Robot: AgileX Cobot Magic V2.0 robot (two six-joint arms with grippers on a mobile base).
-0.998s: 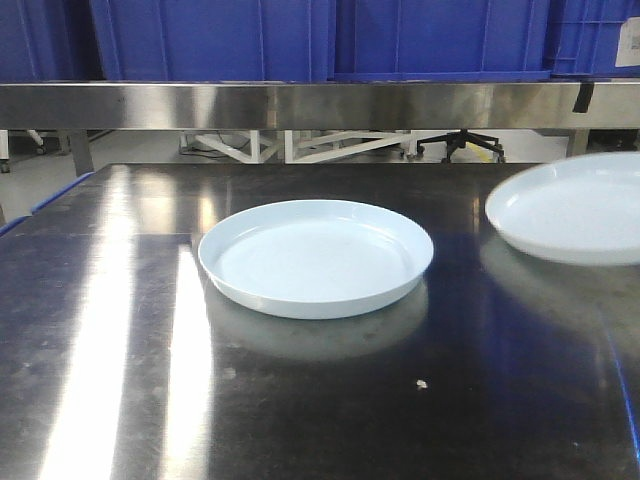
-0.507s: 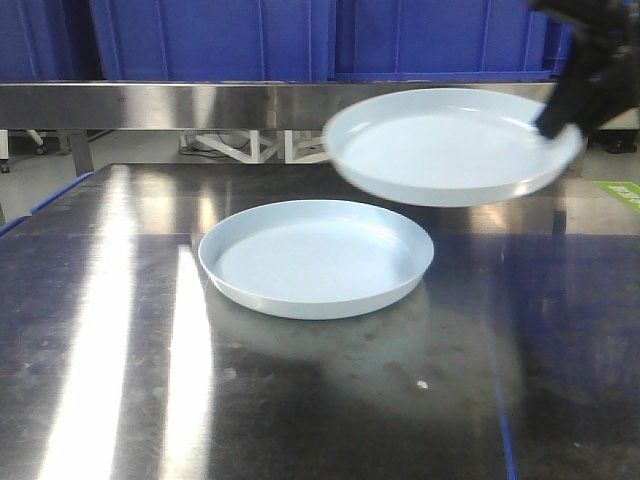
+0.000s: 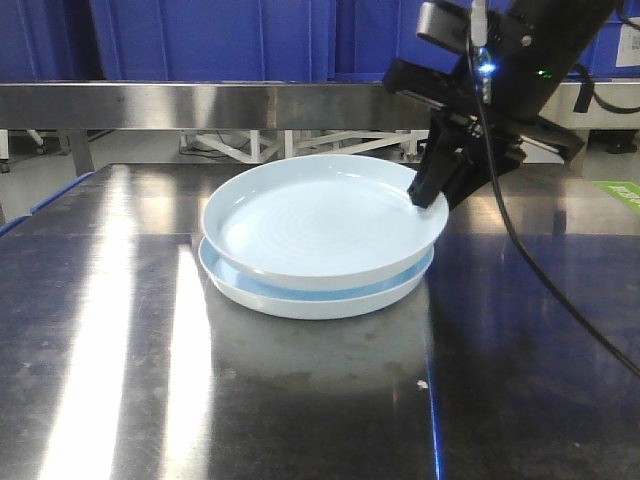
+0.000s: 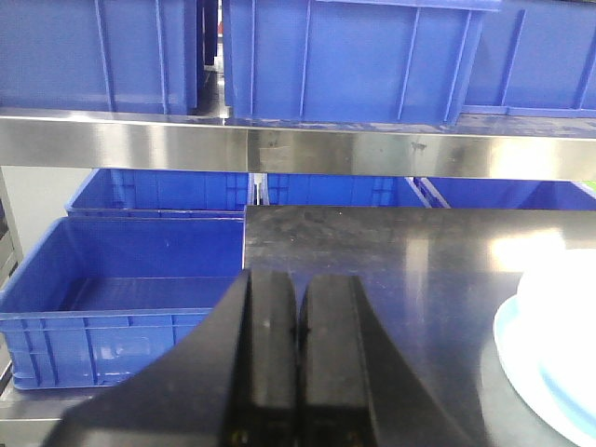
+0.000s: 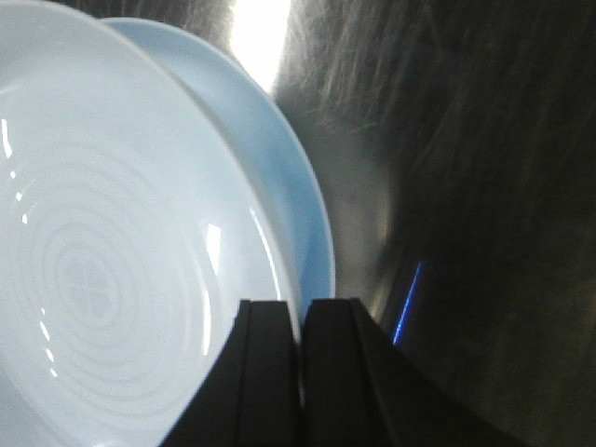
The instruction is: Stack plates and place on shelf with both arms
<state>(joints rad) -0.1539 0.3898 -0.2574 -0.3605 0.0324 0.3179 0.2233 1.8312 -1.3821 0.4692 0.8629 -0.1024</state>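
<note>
Firmly, right hand (image 3: 428,199) clamped on right rim of upper plate (image 3: 310,225), over lower plate (image 3: 330,300), left hand (image 4: 298,321) closed, empty.

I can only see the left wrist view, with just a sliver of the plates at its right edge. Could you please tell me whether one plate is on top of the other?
Observer: Yes. In the front view the upper plate lies over the lower plate, but it is not nested flush. Its right side is raised and a gap shows along the front.
Operator: Thank you. Is the right hand gripping it?
Observer: Yes. The right hand is shut on the upper plate's right rim. The right wrist view shows the rim pinched between its fingers.
</note>
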